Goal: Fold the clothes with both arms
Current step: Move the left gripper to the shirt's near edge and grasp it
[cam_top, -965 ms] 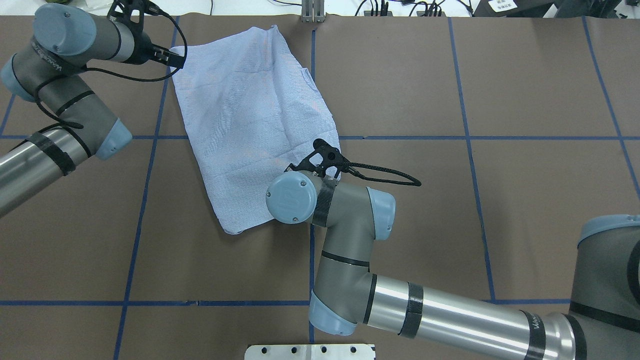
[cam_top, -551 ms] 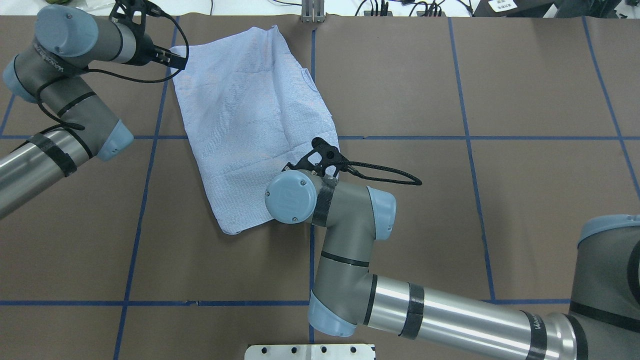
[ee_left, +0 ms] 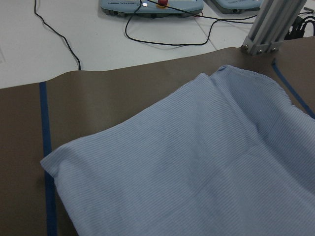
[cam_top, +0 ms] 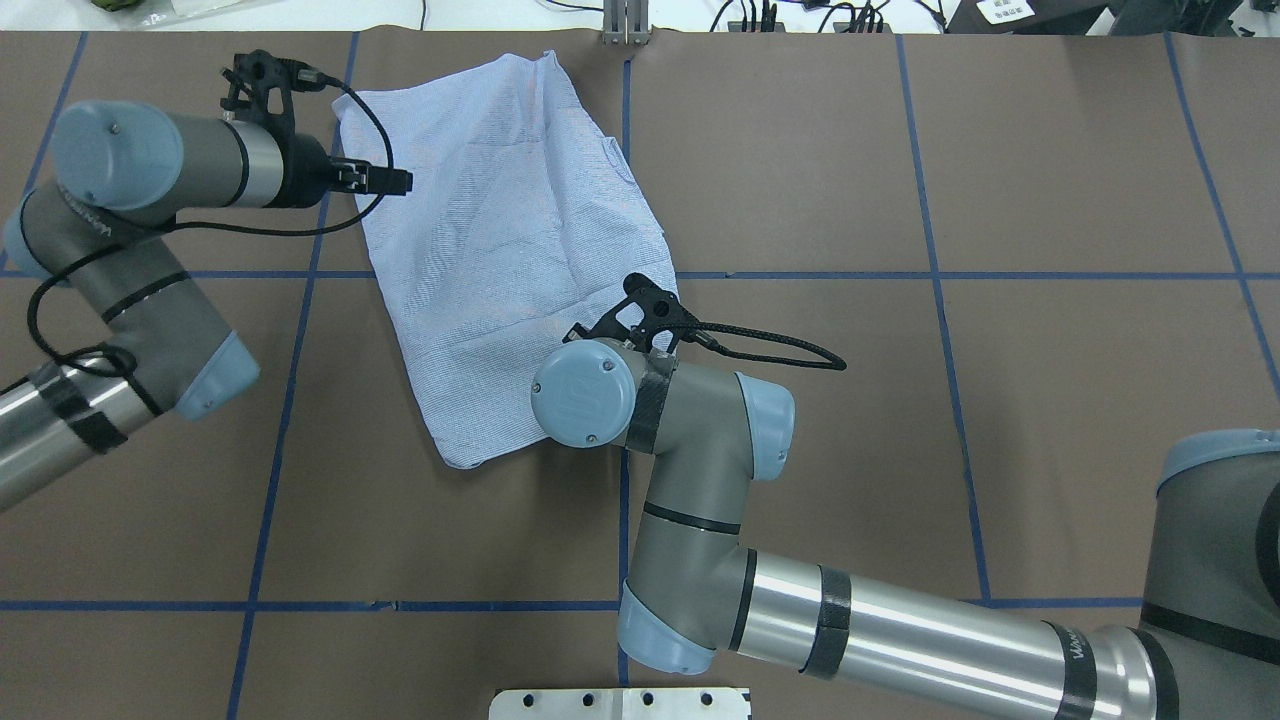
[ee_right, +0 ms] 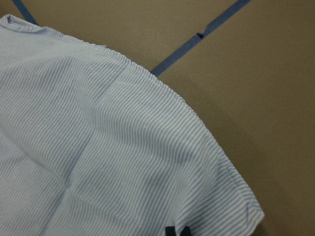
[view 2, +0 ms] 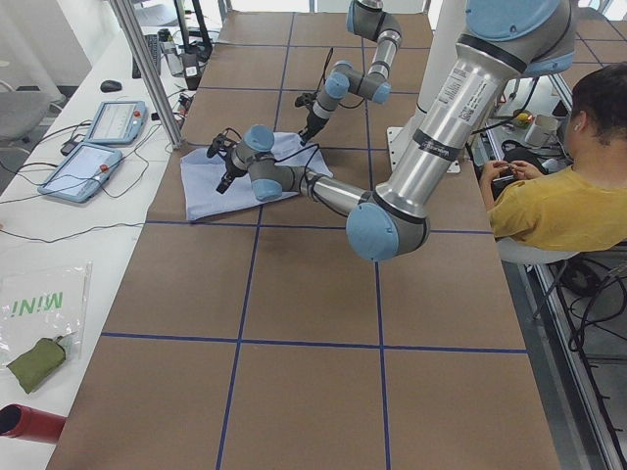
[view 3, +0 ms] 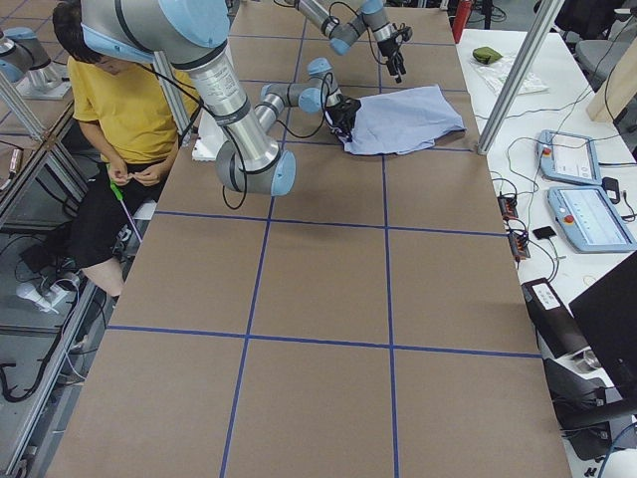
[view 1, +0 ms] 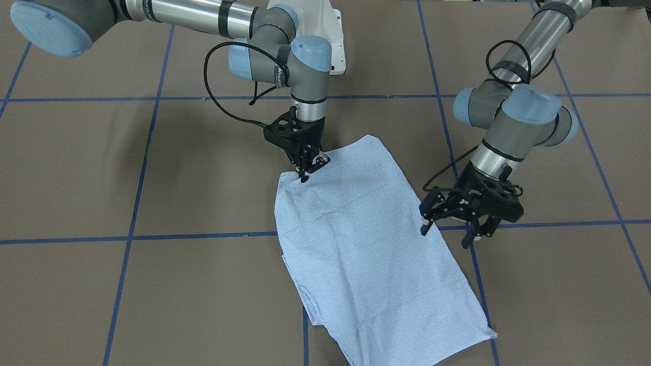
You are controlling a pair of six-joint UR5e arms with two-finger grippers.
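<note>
The light blue-and-white striped shirt (cam_top: 500, 230) lies folded into a long panel on the brown table, running from the far edge toward the middle; it also shows in the front view (view 1: 366, 254). My right gripper (view 1: 306, 172) is shut on the shirt's near corner. Its fingertips (ee_right: 177, 231) rest on the cloth in the right wrist view; its wrist hides it from overhead. My left gripper (view 1: 445, 234) is open and empty, hovering just above the shirt's left edge. It shows from overhead (cam_top: 398, 181). The left wrist view shows the shirt (ee_left: 197, 172).
Blue tape lines (cam_top: 300, 340) grid the brown table. A metal post (cam_top: 626, 25) stands at the far edge by the shirt's far end. A white base plate (cam_top: 620, 703) sits at the near edge. A seated person in yellow (view 2: 558, 196) is beside the table.
My left gripper has left the shirt's far left corner and moved nearer along its left edge, over the cloth's border. The right arm and the shirt have hardly moved.
</note>
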